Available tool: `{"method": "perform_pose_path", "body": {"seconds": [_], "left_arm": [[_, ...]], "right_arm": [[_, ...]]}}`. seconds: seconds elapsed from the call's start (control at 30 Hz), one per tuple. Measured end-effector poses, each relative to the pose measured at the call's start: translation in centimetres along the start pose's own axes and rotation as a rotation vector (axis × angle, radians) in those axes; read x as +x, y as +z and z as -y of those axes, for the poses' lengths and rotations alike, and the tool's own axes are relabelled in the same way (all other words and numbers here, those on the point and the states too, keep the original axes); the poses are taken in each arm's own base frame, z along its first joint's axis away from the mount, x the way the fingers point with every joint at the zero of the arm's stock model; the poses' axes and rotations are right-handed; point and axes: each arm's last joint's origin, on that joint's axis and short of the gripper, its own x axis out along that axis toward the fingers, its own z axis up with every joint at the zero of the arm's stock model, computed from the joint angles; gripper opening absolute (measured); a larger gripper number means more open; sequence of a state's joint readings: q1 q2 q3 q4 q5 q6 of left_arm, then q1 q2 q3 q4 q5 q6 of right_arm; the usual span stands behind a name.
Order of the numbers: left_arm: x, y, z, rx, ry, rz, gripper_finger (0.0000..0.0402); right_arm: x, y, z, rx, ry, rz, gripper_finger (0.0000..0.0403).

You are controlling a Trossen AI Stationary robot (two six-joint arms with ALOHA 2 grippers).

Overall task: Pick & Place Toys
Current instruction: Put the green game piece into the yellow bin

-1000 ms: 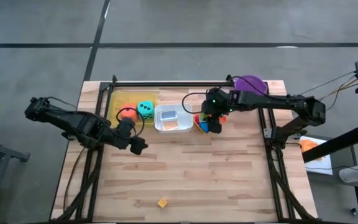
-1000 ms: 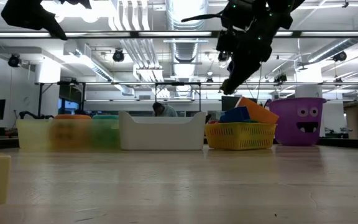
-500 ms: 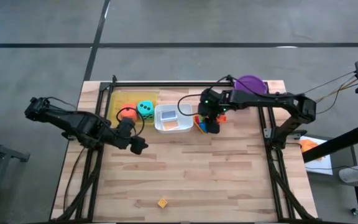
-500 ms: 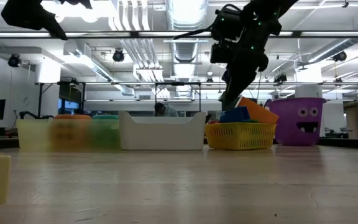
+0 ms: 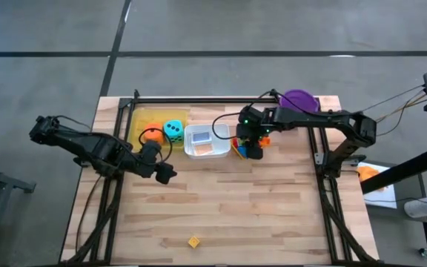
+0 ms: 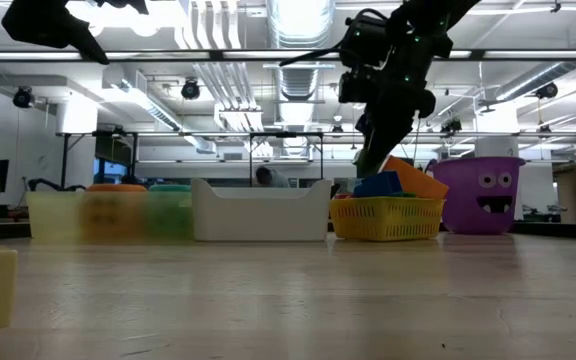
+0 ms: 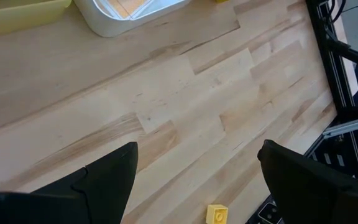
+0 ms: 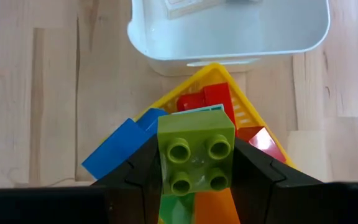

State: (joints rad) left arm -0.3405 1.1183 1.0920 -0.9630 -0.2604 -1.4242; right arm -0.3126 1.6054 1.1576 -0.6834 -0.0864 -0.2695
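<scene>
One lime-green studded plastic brick [image 8: 196, 163] sits pinched in our right gripper [image 8: 196, 177] above the yellow mesh basket [image 8: 258, 121], ready to drop; our left gripper [image 7: 194, 180] waits agape, empty.

You won't find any text, label, brand or number that can be read in these views. The only markings are the dots on the teal die [image 5: 173, 130] and the cartoon face on the purple bucket [image 6: 479, 195].
</scene>
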Motion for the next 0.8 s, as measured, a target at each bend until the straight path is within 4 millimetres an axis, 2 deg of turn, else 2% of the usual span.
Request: {"method": "perform_pose_path", "body": {"seconds": [0.4,0.8], "left_arm": [[0.01,0.02,-0.01,0.000,0.001,0.001,0.0330],[0.01,0.04,-0.01,-0.002,0.001,0.001,0.0330]], "right_arm": [[-0.01,-0.05,0.19,-0.053,-0.001,0.001,0.0134],[0.00,-0.08,0.13,-0.183,0.017,0.005,0.0134]]}}
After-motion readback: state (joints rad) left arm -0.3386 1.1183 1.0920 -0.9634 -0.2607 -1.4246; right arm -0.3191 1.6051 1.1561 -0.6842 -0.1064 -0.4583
